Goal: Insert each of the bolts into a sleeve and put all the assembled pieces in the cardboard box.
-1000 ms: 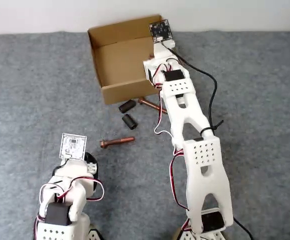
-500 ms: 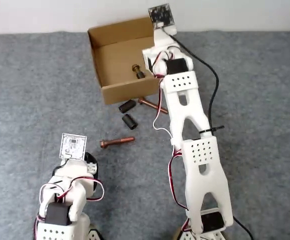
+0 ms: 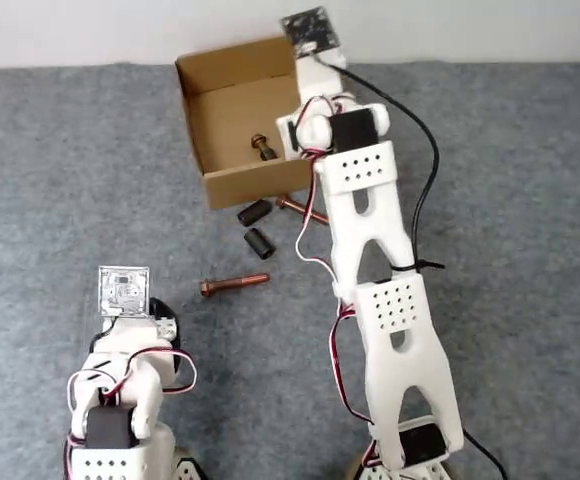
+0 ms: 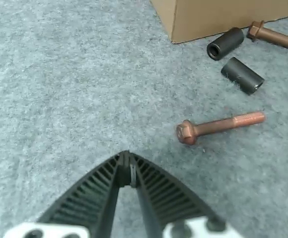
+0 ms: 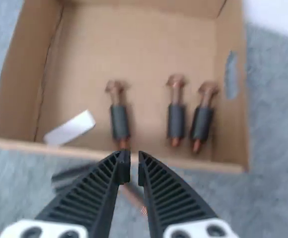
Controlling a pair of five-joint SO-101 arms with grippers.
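Right end effector (image 5: 133,158) withdrawn from cardboard box (image 5: 30,74), slightly open, empty; assembled bolts (image 5: 175,116) just beyond tips.

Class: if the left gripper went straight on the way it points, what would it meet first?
Likely only grey carpet: the left gripper points clear of the loose bolt and the cardboard box, though depth is unclear.

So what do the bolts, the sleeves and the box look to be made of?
The bolts look like metal with a dull copper-coloured finish; threads and a flanged hex head show. The sleeves are matte black hollow tubes, plastic or coated metal, hard to say which. The cardboard box is matte brown cardboard, creased at the corners.
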